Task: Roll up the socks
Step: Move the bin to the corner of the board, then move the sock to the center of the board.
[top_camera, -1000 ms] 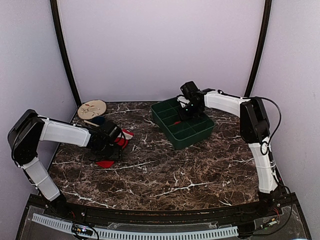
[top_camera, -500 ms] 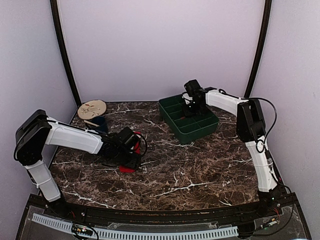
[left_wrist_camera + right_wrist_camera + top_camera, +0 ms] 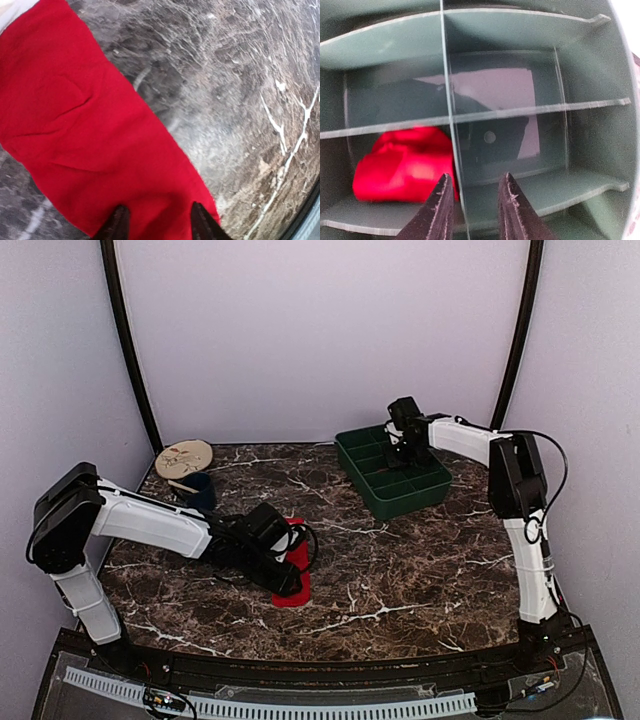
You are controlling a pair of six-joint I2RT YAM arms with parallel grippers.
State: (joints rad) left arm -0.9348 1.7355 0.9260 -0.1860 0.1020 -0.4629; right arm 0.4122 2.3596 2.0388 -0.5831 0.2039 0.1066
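- Long flat red fabric sock [image 3: 298,552] lies near-left on dark marble table [image 3: 400,580] under left gripper [image 3: 283,578]; right gripper [image 3: 405,440] over green divided plastic tray [image 3: 395,505], far right.
- Left wrist: fingers [image 3: 117,227] apart, tips over sock's end.
- Right wrist: fingers [image 3: 440,202] apart astride a divider [image 3: 451,150]; rolled red sock bundle [image 3: 402,162] in the adjoining compartment.

The counter [image 3: 400,580] looks like polished stone, dark brown with white veins and a slight sheen. The flat sock [image 3: 90,130] is red knitted cloth, matt and soft, with shallow creases. The tray [image 3: 530,30] is dark green plastic, smooth and glossy enough to mirror light on its floor. The bundle [image 3: 400,162] inside it is the same matt red cloth. The right claw [image 3: 475,177] has black, matt, finely grainy fingers [image 3: 436,210]. The arm shells [image 3: 150,525] are smooth white plastic.
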